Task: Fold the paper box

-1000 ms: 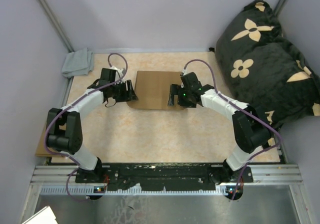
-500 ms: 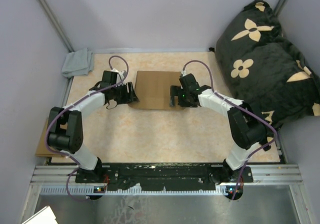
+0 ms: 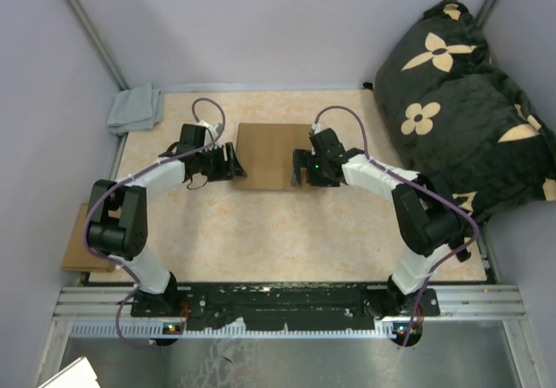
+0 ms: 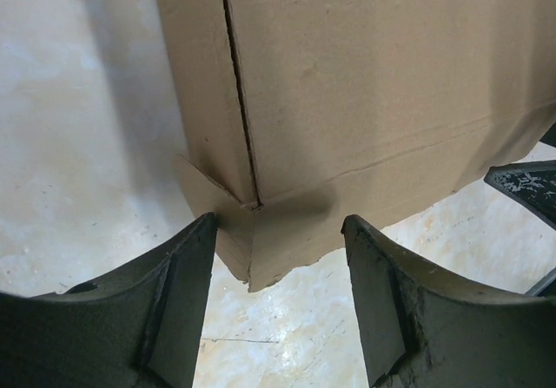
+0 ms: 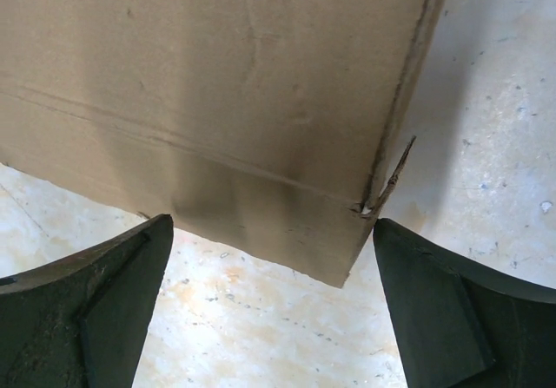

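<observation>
The paper box (image 3: 268, 149) is lying flat near the middle of the far edge of the counter (image 3: 261, 232). The left gripper (image 3: 231, 161) is spreading its jaws wide around the box's near-left corner. The right gripper (image 3: 300, 167) is gaping fully around the near-right corner. Neither is pinching cardboard. From above, both grippers are hiding the box's side edges.

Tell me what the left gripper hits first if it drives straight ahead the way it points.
The paper box: its nearest corner sits straight ahead of the left gripper, between its open jaws. Nothing else appears in between, though depth is unclear.
</observation>
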{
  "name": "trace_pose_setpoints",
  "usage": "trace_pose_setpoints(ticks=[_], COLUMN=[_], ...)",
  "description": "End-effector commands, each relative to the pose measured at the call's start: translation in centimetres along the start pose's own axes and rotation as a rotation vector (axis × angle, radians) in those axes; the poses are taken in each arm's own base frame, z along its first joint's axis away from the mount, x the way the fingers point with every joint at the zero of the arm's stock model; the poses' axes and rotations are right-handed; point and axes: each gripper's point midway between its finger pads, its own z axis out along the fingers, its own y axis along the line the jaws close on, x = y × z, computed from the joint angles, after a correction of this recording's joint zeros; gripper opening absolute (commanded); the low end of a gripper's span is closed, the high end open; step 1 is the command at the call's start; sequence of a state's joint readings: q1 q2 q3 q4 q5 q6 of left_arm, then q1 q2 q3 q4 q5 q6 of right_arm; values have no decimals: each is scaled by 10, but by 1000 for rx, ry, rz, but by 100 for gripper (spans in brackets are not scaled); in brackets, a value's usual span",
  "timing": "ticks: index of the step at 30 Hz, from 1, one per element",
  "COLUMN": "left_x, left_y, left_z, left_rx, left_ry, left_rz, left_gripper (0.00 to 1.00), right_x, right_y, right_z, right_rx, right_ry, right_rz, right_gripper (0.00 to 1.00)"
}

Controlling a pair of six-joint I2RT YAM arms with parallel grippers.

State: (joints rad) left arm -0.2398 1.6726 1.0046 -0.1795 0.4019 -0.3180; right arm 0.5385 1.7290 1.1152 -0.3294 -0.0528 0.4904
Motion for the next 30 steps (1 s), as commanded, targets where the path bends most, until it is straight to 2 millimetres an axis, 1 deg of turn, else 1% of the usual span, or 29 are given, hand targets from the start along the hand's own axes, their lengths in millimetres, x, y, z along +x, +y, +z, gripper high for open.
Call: trace_pose_setpoints(ticks=[1,5,7,15,19,24,30], left_x=[18,27,27,13,11,13,22], left_y=[-6,-5,-7,-22,-28,-28,-22], left_z=[3,-2,-5,-19,-24,-28,-28], left_rx=[29,7,6,19,32,18,0], left_ry=[79,132,145,170,192,208,240], left_rz=[-15,-32,-37,-52,-63,-60,-61], left_gripper=[66,64,63,59,57,57,56], right_x=[-28,-20,-16,-6,-4,-6,-3], right_y=[32,34,33,31,34,38,41], right_z=[-18,-23,-24,-33,-36,-42,-47], right_rx=[-95,-97,-89,-72,-79,-87,-96], right_ry=[-68,-23,2,65,89,107,141], right_rz=[-15,-6,-2,11,12,16,18], right_gripper=[99,97,96,93,92,92,93])
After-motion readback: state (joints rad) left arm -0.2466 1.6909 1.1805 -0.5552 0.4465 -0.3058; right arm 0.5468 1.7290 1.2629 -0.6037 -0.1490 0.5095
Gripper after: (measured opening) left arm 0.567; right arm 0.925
